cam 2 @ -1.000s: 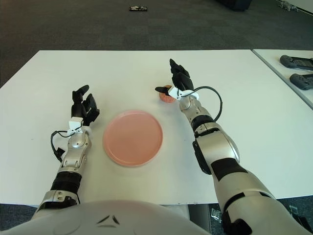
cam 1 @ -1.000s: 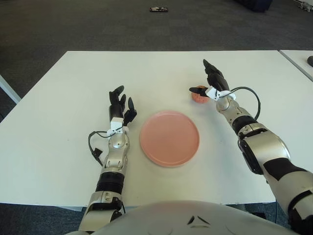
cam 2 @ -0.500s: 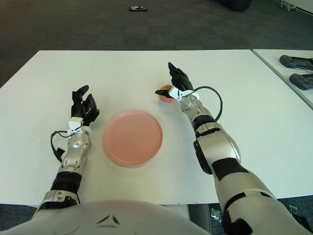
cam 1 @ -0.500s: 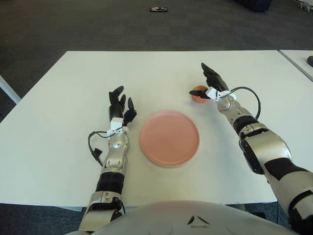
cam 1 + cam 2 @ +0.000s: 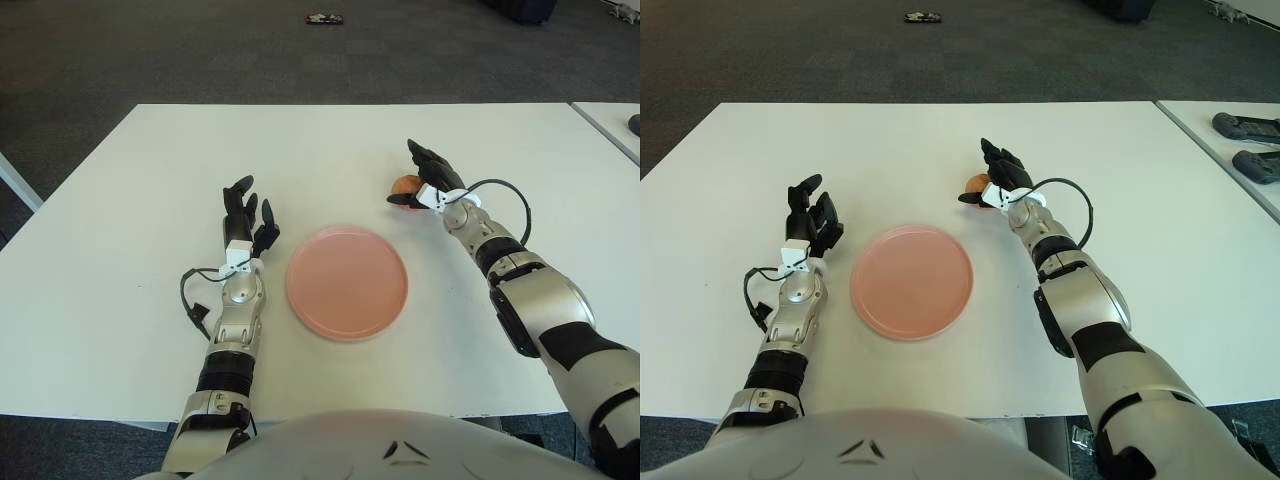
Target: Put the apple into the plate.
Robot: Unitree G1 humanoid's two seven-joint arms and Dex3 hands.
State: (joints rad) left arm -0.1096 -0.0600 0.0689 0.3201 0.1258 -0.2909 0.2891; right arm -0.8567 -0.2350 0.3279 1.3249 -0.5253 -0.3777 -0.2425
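Closing on one apple (image 5: pixel 404 186), right hand (image 5: pixel 424 180); one plate (image 5: pixel 346 282).

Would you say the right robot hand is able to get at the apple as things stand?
Probably yes: the right robot hand is already at the apple, fingers spread wide open beside it, with nothing between them. A firm grasp cannot be confirmed.

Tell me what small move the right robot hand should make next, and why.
Probably lower the open hand further around the small reddish-orange apple. The right robot hand is open beside it on the white table, but the grip has not begun, and the round pink plate is empty. The left robot hand shows left of the plate.
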